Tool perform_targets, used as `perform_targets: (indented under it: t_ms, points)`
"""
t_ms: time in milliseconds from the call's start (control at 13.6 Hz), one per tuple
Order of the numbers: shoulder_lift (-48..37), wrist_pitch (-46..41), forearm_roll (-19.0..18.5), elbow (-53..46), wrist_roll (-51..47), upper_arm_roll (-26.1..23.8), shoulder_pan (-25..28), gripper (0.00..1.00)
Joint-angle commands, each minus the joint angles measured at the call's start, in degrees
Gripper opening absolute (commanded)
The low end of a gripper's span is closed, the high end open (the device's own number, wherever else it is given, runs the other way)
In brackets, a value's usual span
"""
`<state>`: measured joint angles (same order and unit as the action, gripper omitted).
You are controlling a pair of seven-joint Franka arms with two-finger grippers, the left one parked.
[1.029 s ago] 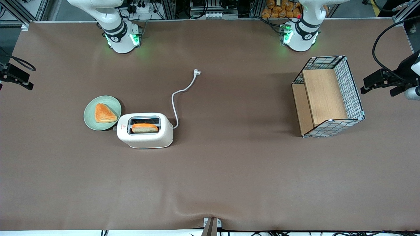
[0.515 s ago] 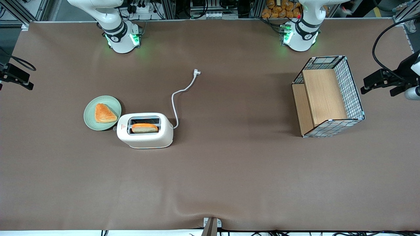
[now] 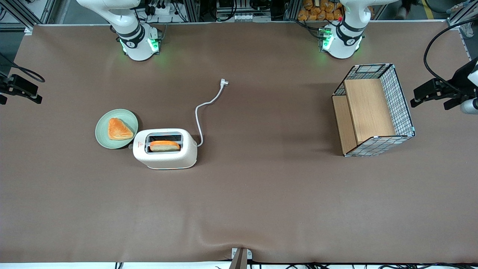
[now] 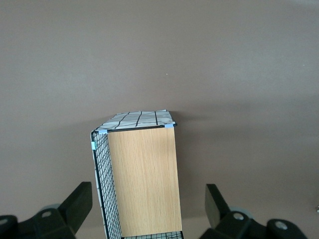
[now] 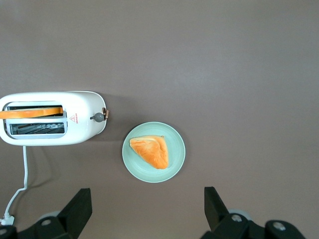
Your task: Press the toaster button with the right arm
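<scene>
Just beside the toaster button (image 5: 99,117), a bread plate (image 5: 175,164); hand (image 5: 147,214) open above.

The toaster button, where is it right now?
The toaster button sticks out of the toaster's narrow end facing the green plate, just beside the plate's rim. The gripper hangs open above the table, apart from it.

My gripper (image 5: 147,211) hangs high above the table, fingers (image 5: 77,209) wide apart. Below, the toaster (image 5: 50,118) holds bread; its button (image 5: 99,117) points toward a green plate (image 5: 174,164) just beside it.
</scene>
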<state>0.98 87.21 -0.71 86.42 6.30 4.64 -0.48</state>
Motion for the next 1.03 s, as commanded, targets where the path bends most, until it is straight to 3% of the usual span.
perform_targets:
  t_ms: [0, 74, 147, 294, 441, 662, 809, 956]
  points:
    - [1.0, -1.1, 0.5, -0.3, -0.5, 0.1, 0.8, 1.0]
    - [1.7, -1.2, 0.6, -0.2, -0.6, 0.1, 1.0, 1.0]
    - [1.8, -1.1, 0.6, -0.1, -0.6, 0.1, 1.0, 0.93]
    - [2.4, -1.2, 1.7, 0.2, -0.6, 0.1, 1.0, 0.42]
    - [2.9, -1.0, 4.0, 1.9, -0.6, 0.2, 0.7, 0.03]
    - [5.9, -0.9, 4.8, 2.5, -1.2, 0.1, 1.1, 0.0]
    - [8.2, -0.6, 8.8, 2.8, -1.2, 0.2, 0.7, 0.0]
    - [9.6, -0.4, 8.8, 2.8, -1.2, 0.2, 1.3, 0.0]
